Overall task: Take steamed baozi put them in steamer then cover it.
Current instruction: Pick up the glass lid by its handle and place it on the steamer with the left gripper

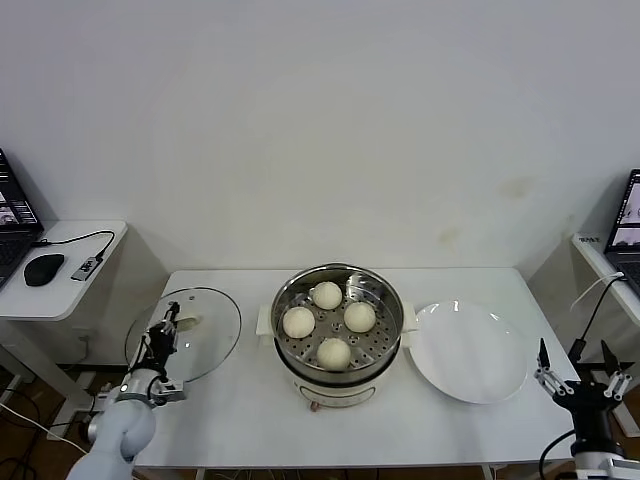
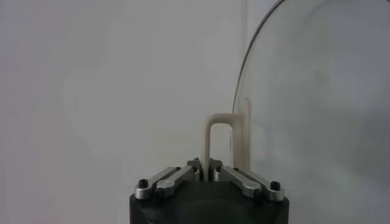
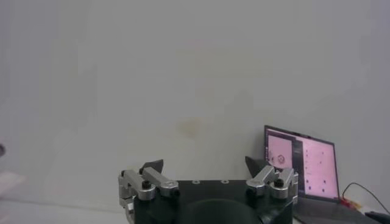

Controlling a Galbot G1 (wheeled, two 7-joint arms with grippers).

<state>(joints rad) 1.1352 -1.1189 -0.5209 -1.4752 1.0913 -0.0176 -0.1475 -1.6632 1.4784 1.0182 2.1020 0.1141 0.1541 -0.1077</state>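
Note:
Several cream-white baozi sit inside the shiny steel steamer on its cream-white pot base at the table's middle. The clear glass cover hangs tilted over the table's left end. My left gripper is shut on the cover's cream-white handle, and the glass disc stands beside it in the left wrist view. My right gripper is open and empty, off the table's right end; its spread jaws face the wall.
An empty white plate lies right of the steamer. A side desk at the left carries a mouse and a laptop. Another laptop stands at the far right.

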